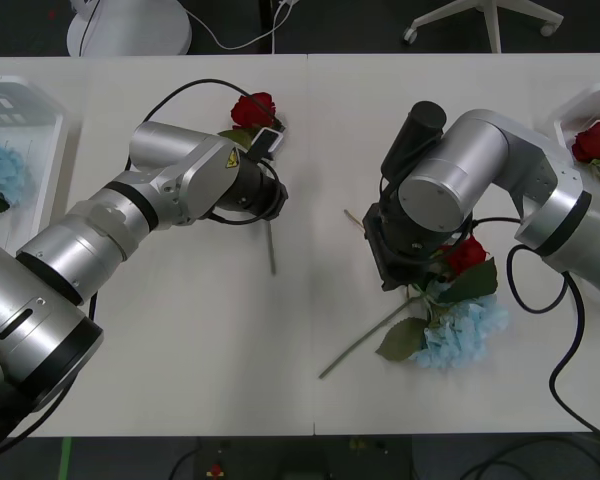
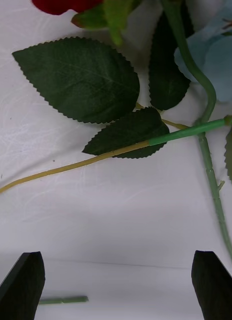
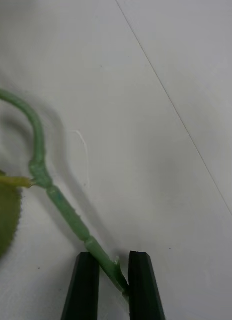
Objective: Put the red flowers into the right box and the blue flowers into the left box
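My left gripper (image 3: 114,287) is closing on the green stem (image 3: 66,210) of a red rose (image 1: 255,107) lying at the table's back middle; the stem's end (image 1: 271,250) pokes out below the left wrist. My right gripper (image 2: 116,285) is open, hovering over the table just short of dark leaves (image 2: 81,77) and crossing stems (image 2: 211,165). Under the right arm lie another red rose (image 1: 467,254) and a blue flower (image 1: 460,330) together. The left box (image 1: 40,105) holds a blue flower (image 1: 0,165). The right box (image 1: 570,110) holds a red rose (image 1: 597,140).
Black cables (image 1: 540,300) loop from the right arm over the table. A table seam (image 1: 308,200) runs down the middle. A fan base (image 1: 130,25) and a chair base (image 1: 485,20) stand on the floor behind the table.
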{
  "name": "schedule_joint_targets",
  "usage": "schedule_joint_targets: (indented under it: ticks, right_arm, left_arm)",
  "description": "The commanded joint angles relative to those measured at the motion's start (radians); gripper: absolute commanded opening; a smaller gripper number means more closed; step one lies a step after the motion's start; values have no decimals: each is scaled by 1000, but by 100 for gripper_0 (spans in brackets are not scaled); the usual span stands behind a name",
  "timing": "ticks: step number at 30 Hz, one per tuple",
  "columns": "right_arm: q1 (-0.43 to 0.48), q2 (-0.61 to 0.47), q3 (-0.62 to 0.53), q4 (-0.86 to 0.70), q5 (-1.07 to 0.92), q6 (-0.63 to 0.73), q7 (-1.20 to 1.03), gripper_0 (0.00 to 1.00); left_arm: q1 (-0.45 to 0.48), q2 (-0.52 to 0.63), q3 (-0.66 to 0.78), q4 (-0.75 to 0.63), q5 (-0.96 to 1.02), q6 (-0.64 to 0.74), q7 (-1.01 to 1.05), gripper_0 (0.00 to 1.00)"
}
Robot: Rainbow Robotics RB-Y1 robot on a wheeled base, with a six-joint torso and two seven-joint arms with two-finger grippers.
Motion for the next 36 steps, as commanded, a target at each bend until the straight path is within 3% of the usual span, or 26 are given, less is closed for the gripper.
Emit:
schedule_joint_targets:
  ticks: [1,6,13,17,26,36]
  right_arm:
    - [-37,11,10,-8,6,-46,-117,85]
    - [-35,-32,45,-47,3,-93,-227,85]
    - [6,-209,96,-192,-2,-212,-364,85]
    - [48,-267,97,-189,-7,-296,-368,85]
    - [129,-270,97,-174,35,-255,-367,85]
    - [195,-247,99,-196,105,-233,-368,85]
  left_arm:
    - [-44,-13,77,-19,-17,5,-75,0]
    - [-42,14,134,-44,-8,-4,-119,0]
    - [-42,65,196,-136,29,-83,-127,0]
    - [-27,112,252,-202,78,-148,-158,0]
    - [213,252,548,-501,269,-271,-342,0]
    - [406,346,812,-593,713,-470,-604,0]
